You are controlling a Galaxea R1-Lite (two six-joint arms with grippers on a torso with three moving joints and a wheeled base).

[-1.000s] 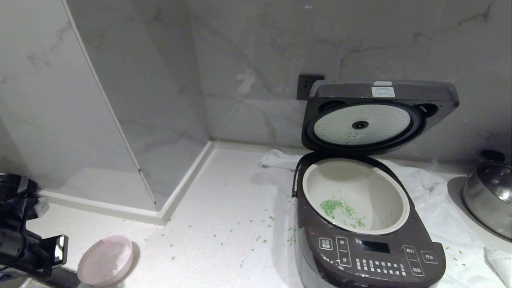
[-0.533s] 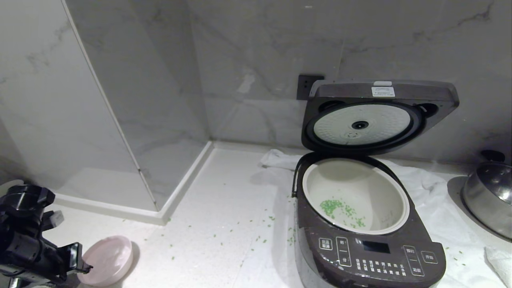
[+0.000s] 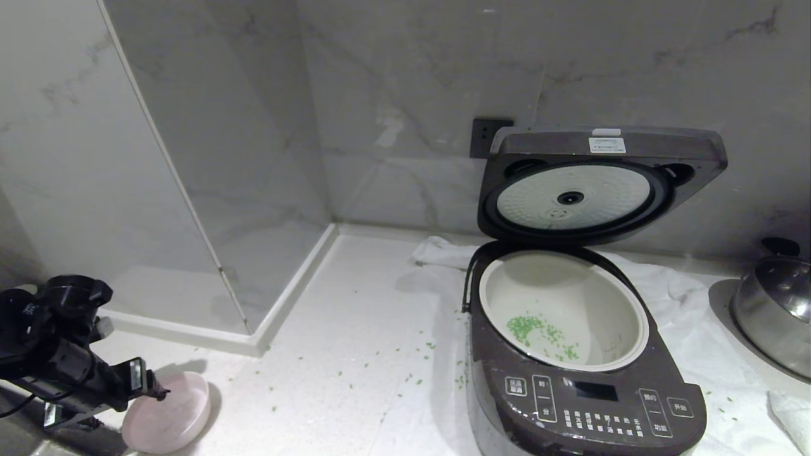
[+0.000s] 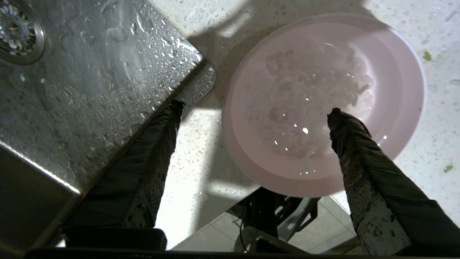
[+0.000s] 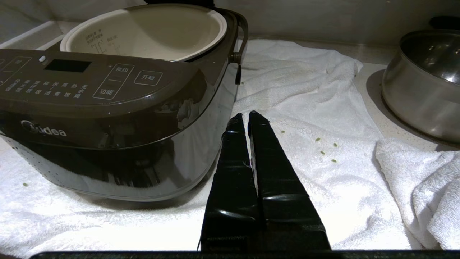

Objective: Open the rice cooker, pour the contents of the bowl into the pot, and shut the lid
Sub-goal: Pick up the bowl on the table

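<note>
Rice cooker (image 3: 586, 354), standing on a white towel (image 3: 697, 354) on the counter (image 3: 342, 342), its near edge cut off by the bottom of the head view. The lid (image 3: 602, 183) is raised fully on its hinge, leaning toward the marble wall, with the silvery round underside plate facing forward. The cream-white pot (image 3: 564, 310) sits exposed inside; a small scatter of green bits (image 3: 538, 332) lies on its floor, and similar bits are strewn over the counter and towel.

Pink bowl (image 3: 168, 419), at the near left edge of the counter, well apart from the cooker and just beside the sink (image 4: 72, 72). It rests upright; whether the pale, wet-looking mass inside is residue or reflection is hard to make out.

Left gripper (image 4: 253, 111), poised above the bowl with fingers spread wide and nothing between them; one fingertip overlaps the bowl's interior, the other the counter by the sink edge. Contact cannot be confirmed.

Right gripper (image 5: 248, 115), outside the head view, fingers pressed together and empty, low over the towel beside the cooker. A steel pan (image 3: 776, 304) is cropped at far right.
</note>
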